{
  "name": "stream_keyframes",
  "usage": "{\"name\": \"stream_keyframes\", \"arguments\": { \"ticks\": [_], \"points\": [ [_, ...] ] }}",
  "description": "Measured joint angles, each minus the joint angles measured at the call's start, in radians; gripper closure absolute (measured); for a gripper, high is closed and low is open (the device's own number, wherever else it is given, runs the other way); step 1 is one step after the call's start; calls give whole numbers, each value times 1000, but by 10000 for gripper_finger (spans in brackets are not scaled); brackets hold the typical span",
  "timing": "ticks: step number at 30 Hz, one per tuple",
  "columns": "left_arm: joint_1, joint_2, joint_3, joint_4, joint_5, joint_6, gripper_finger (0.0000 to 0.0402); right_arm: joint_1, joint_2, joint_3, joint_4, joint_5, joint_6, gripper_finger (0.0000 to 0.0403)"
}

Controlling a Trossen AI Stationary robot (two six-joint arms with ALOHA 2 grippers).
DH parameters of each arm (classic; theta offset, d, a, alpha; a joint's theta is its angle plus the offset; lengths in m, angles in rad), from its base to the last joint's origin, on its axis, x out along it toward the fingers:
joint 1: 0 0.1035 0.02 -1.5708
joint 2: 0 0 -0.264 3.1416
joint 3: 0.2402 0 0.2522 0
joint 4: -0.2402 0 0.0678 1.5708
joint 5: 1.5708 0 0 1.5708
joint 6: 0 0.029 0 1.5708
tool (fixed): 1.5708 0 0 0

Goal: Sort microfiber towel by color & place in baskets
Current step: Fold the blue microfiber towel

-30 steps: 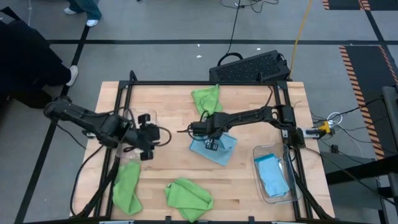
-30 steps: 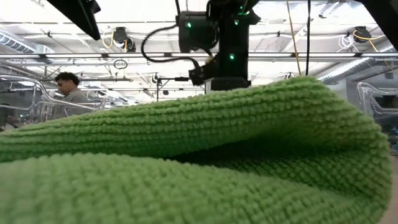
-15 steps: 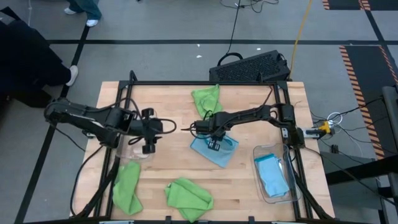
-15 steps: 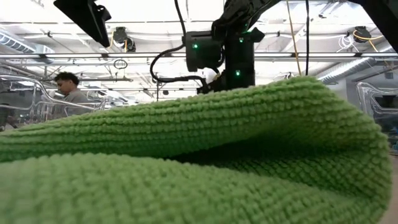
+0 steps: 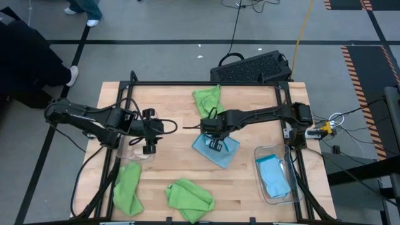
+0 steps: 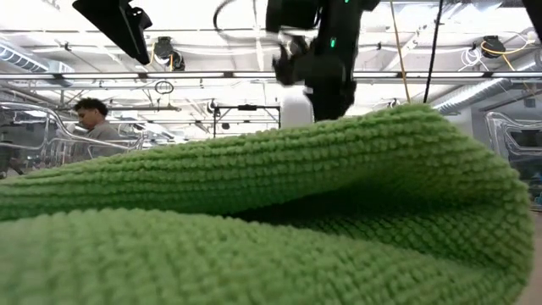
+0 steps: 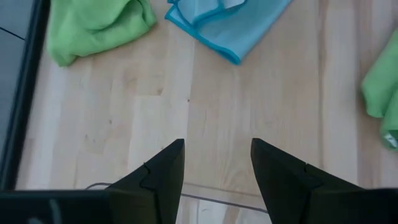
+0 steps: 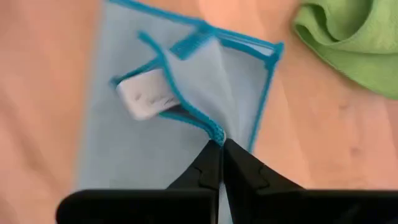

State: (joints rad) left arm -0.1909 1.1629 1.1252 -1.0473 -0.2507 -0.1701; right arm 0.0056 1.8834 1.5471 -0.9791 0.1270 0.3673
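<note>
the right end effector (image 5: 212,134) sits over the middle of the wooden worktop (image 5: 169,162), its fingers (image 8: 219,163) pressed together on a raised fold at the edge of a light blue towel (image 5: 215,150) that lies spread just beneath it; a white tag (image 8: 144,98) shows on that towel beside the pinched hem. the left end effector (image 5: 170,127) is held over the worktop's left-centre, pointing toward the middle, its fingers (image 7: 163,174) apart with nothing between them, bare wood showing in the gap. a clear basket (image 5: 132,152) sits just under and beside the left arm's wrist; its contents cannot be judged. a second clear basket (image 5: 261,187) stands at the worktop's front right corner and holds a folded light blue towel (image 5: 275,177). three lime green towels lie loose on the worktop: one (image 5: 208,98) at the rear centre, near the spread blue towel but apart from it, one (image 5: 127,187) at the front left, and one (image 5: 189,197) at the front centre, which fills the low view (image 6: 254,220). a black perforated crate (image 5: 253,67) rests on the floor behind the worktop. a person (image 6: 95,119) is in the room beyond.
</note>
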Motion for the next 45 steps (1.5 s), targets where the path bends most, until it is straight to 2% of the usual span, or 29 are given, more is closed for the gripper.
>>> {"name": "stream_keyframes", "arguments": {
  "ticks": [5,9,19,23,26,34,43,45],
  "points": [
    [-1,0,0,-1,76,-1,213,75,-62,0,54,-51,125,401],
    [-21,0,0,-2,94,-4,213,156,-71,0,162,-80,240,402],
    [-134,0,0,-63,70,-80,213,303,27,1,645,-80,505,402],
    [-183,0,0,-106,51,-143,213,338,67,1,761,-79,561,402],
    [-212,0,0,-116,50,-169,213,348,78,1,749,-79,555,402],
    [-237,0,0,-111,50,-192,213,291,78,1,479,-71,452,403],
    [-218,0,0,-110,40,-232,213,216,78,1,395,-67,317,402],
    [-212,0,0,-110,40,-232,213,203,78,1,364,-36,300,401]
  ]
}}
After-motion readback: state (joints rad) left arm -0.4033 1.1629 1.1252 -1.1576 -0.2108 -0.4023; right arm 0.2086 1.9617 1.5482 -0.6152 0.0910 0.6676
